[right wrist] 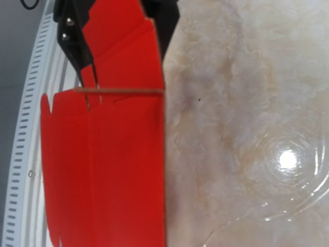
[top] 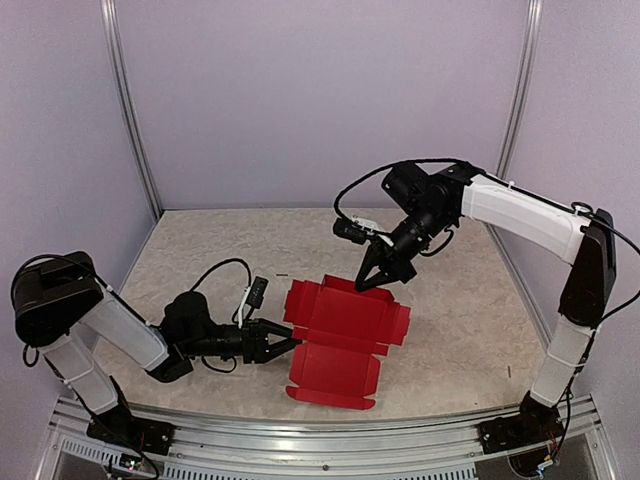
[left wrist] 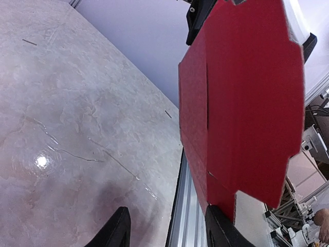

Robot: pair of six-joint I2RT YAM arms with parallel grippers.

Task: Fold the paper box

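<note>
The paper box [top: 340, 335] is a bright red die-cut sheet with notched flaps, held up above the table. My left gripper [top: 290, 343] is low at the sheet's left edge and open. In the left wrist view one fingertip [left wrist: 221, 226] touches a corner flap of the red card [left wrist: 247, 103], while the other fingertip [left wrist: 115, 231] is over bare table. My right gripper [top: 363, 283] comes down from the back with its fingers pinched together on the sheet's far edge. Its own fingers are out of the right wrist view, where the card [right wrist: 103, 170] runs to the bottom edge.
A slotted aluminium rail [top: 320, 425] runs along the near table edge, just below the sheet. Lilac walls with metal posts [top: 130, 110] enclose the back and sides. The marbled tabletop [top: 460, 340] extends to the right of the card.
</note>
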